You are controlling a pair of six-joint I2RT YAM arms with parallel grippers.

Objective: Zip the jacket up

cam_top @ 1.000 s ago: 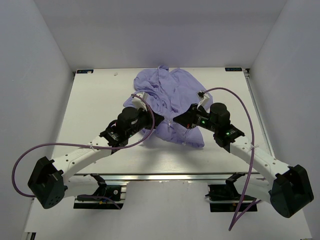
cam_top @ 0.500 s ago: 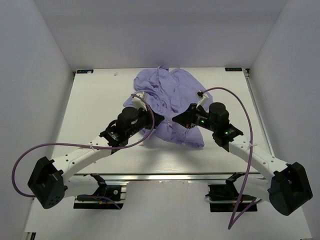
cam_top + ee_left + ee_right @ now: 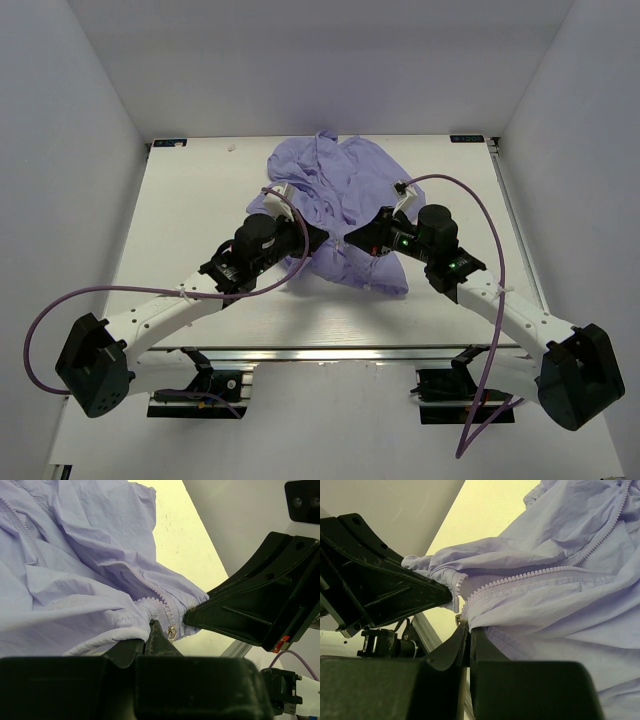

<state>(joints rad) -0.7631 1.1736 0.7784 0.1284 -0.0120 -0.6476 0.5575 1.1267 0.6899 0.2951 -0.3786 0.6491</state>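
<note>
The lavender jacket (image 3: pixel 340 195) lies crumpled on the table at the middle back. Its lower front is lifted between my two grippers, which meet tip to tip. My left gripper (image 3: pixel 322 238) is shut on the jacket's hem next to the zipper; in the left wrist view (image 3: pixel 149 631) a small metal zipper slider (image 3: pixel 171 632) hangs just right of the jaws. My right gripper (image 3: pixel 349 238) is shut on the other front edge at the foot of the zipper teeth (image 3: pixel 520 578), as the right wrist view (image 3: pixel 468 626) shows. The zipper (image 3: pixel 150 587) is open above the grip.
The white table (image 3: pixel 190 220) has a metal rail along its near edge (image 3: pixel 330 353). Purple cables (image 3: pixel 480 200) loop from both arms. White walls close in the back and sides.
The right gripper has edged very slightly left toward the left one. The jacket and the left arm look unchanged.
</note>
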